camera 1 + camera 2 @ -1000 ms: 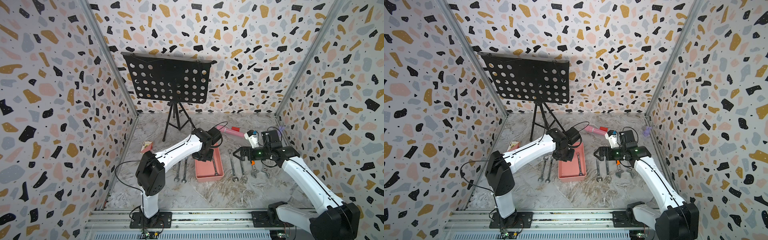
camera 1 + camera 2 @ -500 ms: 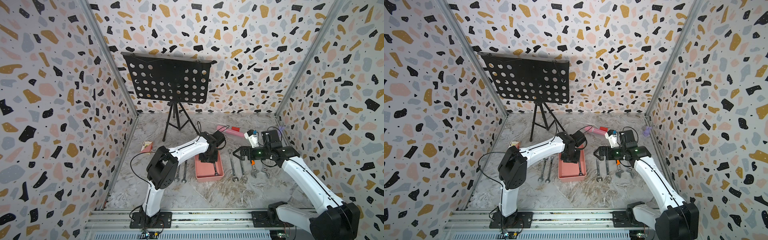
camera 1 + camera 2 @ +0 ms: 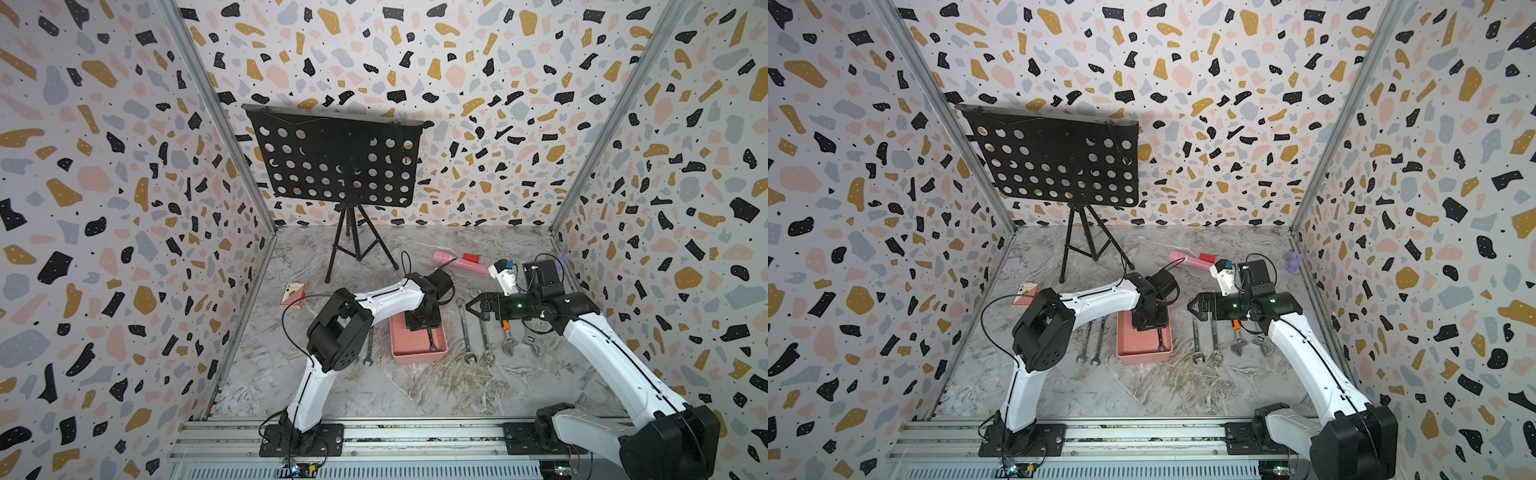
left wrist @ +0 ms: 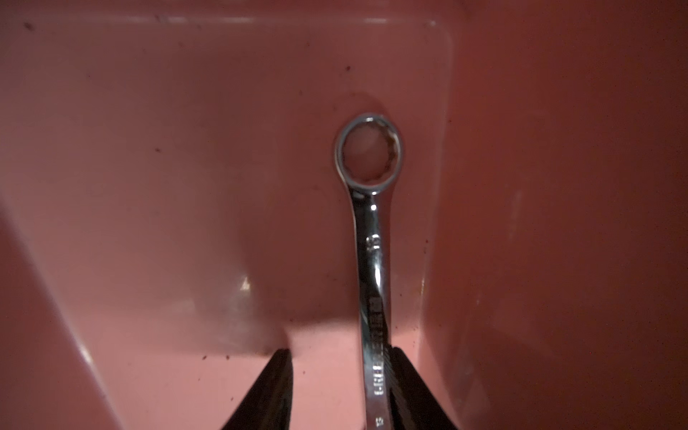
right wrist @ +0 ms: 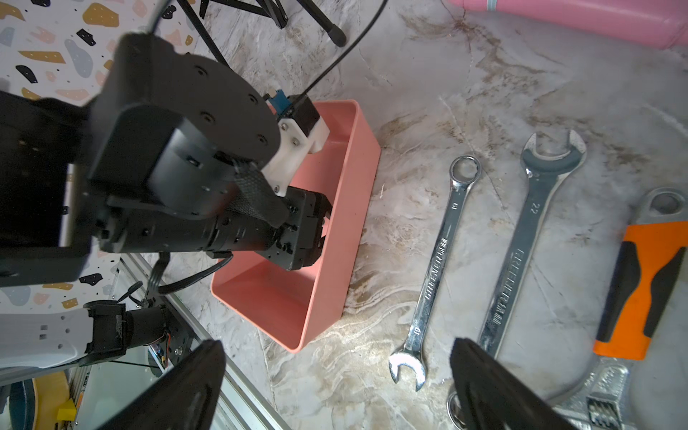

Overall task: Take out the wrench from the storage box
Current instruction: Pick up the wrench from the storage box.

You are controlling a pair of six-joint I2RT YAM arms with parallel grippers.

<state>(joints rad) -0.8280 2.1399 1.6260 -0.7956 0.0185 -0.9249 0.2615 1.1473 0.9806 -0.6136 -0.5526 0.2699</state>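
inside the storage box [image 4: 149, 149], left gripper [image 4: 339, 352] (jaws parted) straddles the wrench [image 4: 372, 238].

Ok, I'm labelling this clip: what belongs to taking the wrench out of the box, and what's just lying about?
Job: combination wrench, storage box, left gripper.
Lying about: loose combination wrenches, adjustable wrenches, music stand, pink bottle, playing-card box, red block.

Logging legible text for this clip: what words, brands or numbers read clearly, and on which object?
"22": large wrench on the table, near its open end.
"GREENER": its shank, and the small wrench beside it.
"19": small wrench, near its open end.
Wrench in the storage box: engraved number and brand, too blurred.
Card box: too small.
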